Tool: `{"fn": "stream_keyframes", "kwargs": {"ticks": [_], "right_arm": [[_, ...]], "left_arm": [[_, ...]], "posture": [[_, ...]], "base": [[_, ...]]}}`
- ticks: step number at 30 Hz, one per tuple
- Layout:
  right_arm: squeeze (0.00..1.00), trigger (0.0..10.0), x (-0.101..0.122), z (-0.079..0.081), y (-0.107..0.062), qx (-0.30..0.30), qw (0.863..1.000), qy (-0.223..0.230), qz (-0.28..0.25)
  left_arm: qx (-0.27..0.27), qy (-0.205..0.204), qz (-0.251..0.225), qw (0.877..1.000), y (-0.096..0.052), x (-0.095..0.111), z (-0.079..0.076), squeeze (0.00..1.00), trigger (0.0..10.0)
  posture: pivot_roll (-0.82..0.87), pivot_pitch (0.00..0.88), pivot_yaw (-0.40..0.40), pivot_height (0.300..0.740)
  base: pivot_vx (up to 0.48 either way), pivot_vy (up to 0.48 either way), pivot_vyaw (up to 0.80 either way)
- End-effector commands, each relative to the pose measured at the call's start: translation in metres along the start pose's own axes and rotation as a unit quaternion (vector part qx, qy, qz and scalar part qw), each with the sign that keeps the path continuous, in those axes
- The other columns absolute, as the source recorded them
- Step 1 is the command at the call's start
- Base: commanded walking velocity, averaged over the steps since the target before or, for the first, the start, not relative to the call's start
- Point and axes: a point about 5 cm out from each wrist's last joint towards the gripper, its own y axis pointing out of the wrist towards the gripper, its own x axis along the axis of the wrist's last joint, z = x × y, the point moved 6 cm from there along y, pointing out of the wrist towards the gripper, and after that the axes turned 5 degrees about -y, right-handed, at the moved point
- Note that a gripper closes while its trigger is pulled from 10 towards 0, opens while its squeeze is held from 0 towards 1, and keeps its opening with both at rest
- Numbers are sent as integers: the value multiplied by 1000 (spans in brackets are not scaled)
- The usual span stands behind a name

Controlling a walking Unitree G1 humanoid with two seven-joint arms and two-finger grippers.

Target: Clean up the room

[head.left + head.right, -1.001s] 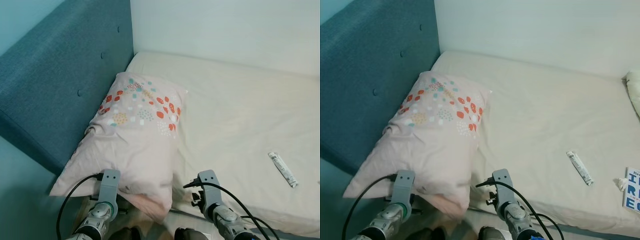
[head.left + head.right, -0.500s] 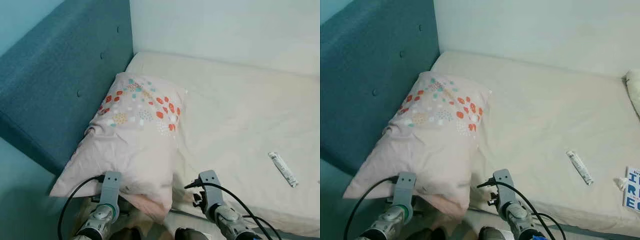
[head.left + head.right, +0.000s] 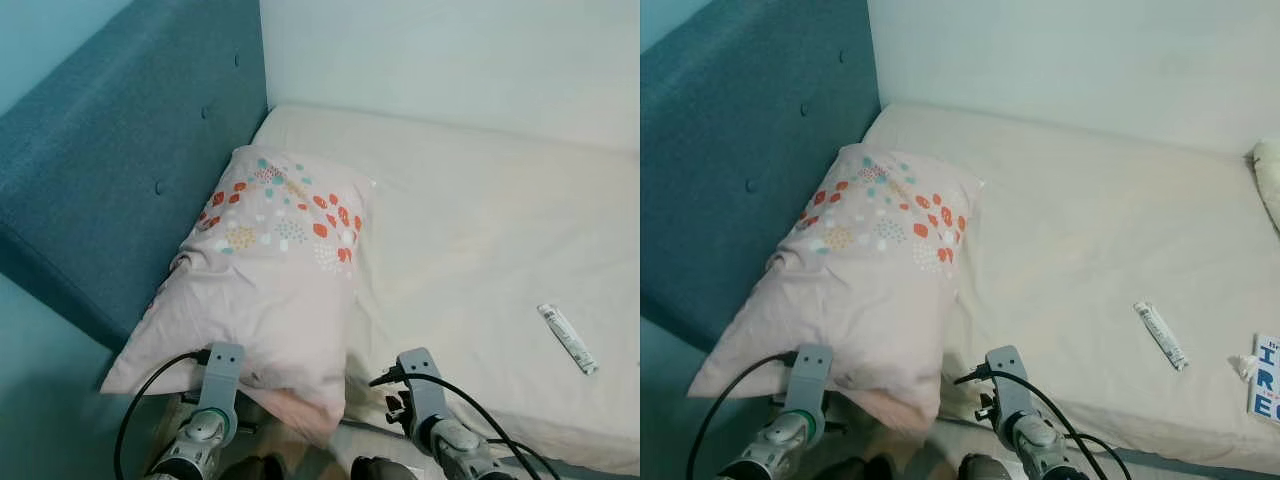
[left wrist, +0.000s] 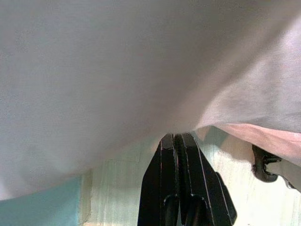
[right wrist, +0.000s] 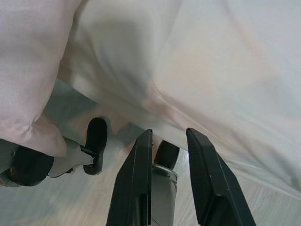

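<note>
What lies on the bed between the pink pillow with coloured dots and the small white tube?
Nothing: between the pink dotted pillow and the small white tube there is bare cream bed sheet, as the right eye view shows.

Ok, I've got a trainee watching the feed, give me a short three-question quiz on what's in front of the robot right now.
1. True or false: the pillow leans against the blue headboard.
2. What lies on the mattress nearest the tube? A) a shoe B) a book C) a cup
3. Which end effector has its fingers apart, the left end effector or the right end effector?

Key: 1 true. 2 B, the book at the picture's edge. 3 the right one; the left's fingers are pressed together under the pillow.
</note>
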Motion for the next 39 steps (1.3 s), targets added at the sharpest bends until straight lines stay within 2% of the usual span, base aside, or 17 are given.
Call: {"fn": "stream_keyframes", "kwargs": {"ticks": [1, 5, 14, 17, 19, 22, 25, 28, 29, 30, 31, 33, 36, 39], "right_arm": [[0, 10000, -8, -2, -3, 0, 1000, 3, 7], [0, 10000, -5, -3, -2, 3, 1000, -4, 4], [0, 10000, -1, -2, -1, 7, 1000, -1, 0], [0, 10000, -2, -2, -1, 1, 1000, 7, -2], [0, 10000, -2, -1, -1, 5, 1000, 2, 0], [0, 10000, -6, -3, -2, 4, 1000, 2, 7], [0, 10000, 1, -11, -2, -15, 999, 28, -6], [0, 10000, 7, -8, 0, -1, 1000, 11, -10], [0, 10000, 8, -6, 1, 8, 1000, -7, -8], [0, 10000, 10, -3, 2, 16, 1000, -14, -7], [0, 10000, 13, 1, 3, 24, 999, -36, -10], [0, 10000, 15, 3, 3, 29, 998, -51, -12], [0, 10000, 18, 4, 4, 30, 998, -56, -16], [0, 10000, 22, 12, 6, 36, 998, -49, -19]], "left_arm": [[-2, 1, 10, 1000, -2, -10, -4, 0, 10000], [-5, 10, 8, 1000, -1, -8, -6, 0, 10000], [0, -8, -17, 1000, 0, 5, -8, 0, 10000], [-17, 27, -16, 999, 0, 5, -14, 0, 10000], [-14, 23, -16, 1000, 0, 4, -13, 0, 10000], [0, -13, -9, 1000, -1, 0, -7, 0, 10000], [13, -5, -3, 1000, -1, -5, 4, 0, 10000], [19, -14, -4, 1000, -2, -7, 8, 0, 10000], [16, -23, -9, 1000, -2, -4, 8, 0, 10000], [15, -14, -13, 1000, -2, -2, 8, 0, 10000], [12, -21, -12, 1000, -2, -3, 7, 0, 10000], [11, -27, -11, 1000, -2, -3, 7, 0, 10000], [3, -28, -7, 1000, -2, -4, 5, 0, 10000], [-9, -27, -5, 1000, -1, -1, 1, 0, 10000]], "posture": [[61, 88, 44, 740], [63, 92, 49, 740], [70, 92, 70, 740], [78, 101, 68, 740], [82, 97, 76, 740], [72, 92, 92, 740], [82, 94, 90, 740], [89, 99, 82, 740], [84, 77, 79, 740], [84, 94, 78, 740], [86, 90, 80, 740], [83, 88, 82, 740], [79, 100, 81, 740], [85, 99, 79, 740]], "base": [[0, 0, 0], [0, 0, 0], [0, 0, 0], [0, 0, 0], [0, 0, 0], [0, 0, 0], [0, 0, 0], [0, 0, 0], [0, 0, 0], [0, 0, 0], [0, 0, 0], [0, 0, 0], [0, 0, 0], [0, 0, 0]]}}
